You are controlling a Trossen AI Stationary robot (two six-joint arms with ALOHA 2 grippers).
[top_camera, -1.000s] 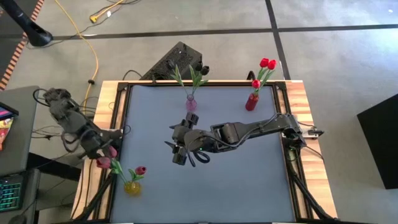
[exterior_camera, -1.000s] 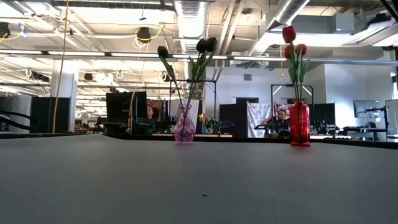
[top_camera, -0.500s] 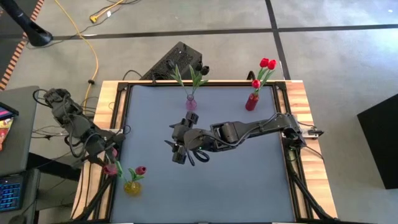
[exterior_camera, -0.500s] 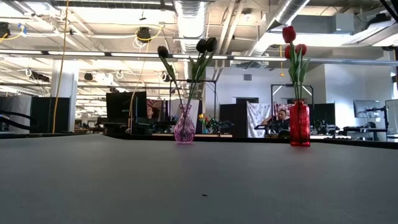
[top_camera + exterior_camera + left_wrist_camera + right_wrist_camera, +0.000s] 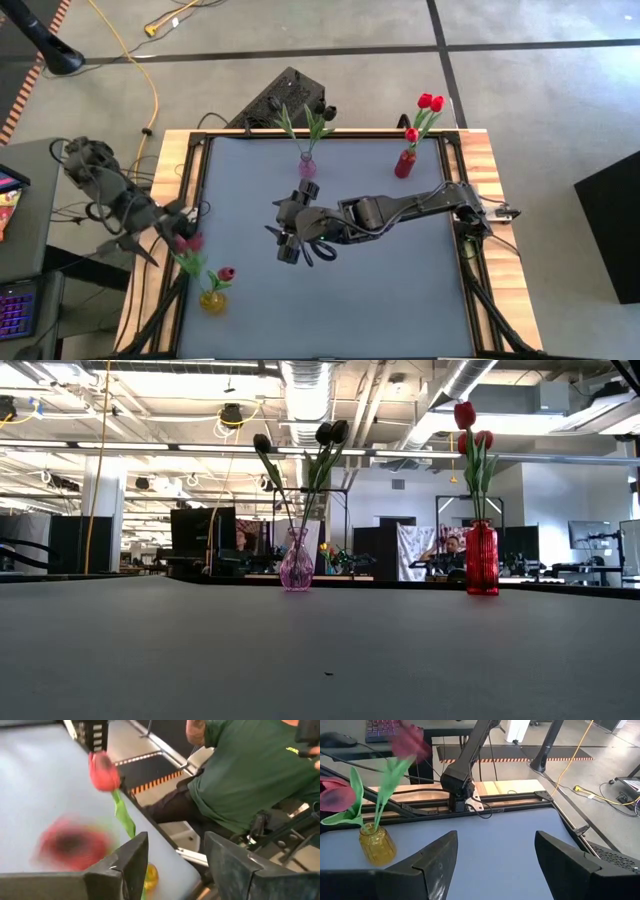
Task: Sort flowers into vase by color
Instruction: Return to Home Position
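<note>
Yellow cable (image 5: pixel 153 95) on floor (image 5: pixel 540 90); black case (image 5: pixel 288 95) behind table (image 5: pixel 400 290); green-shirted person (image 5: pixel 250 775) beside table edge.

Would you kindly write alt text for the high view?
Three vases of tulips stand on a grey table: yellow vase lower left, pink vase and red vase along the top. Right gripper hangs mid-table; left gripper by the yellow vase.

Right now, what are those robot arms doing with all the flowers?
They are sorting fake flowers into vases by colour. The left claw is open and empty, close to the yellow vase near the table's left edge, which holds pink flowers. The right claw hangs open and empty over the middle of the table. At the far side, dark flowers stand in the pink vase and red flowers in the red vase.
</note>
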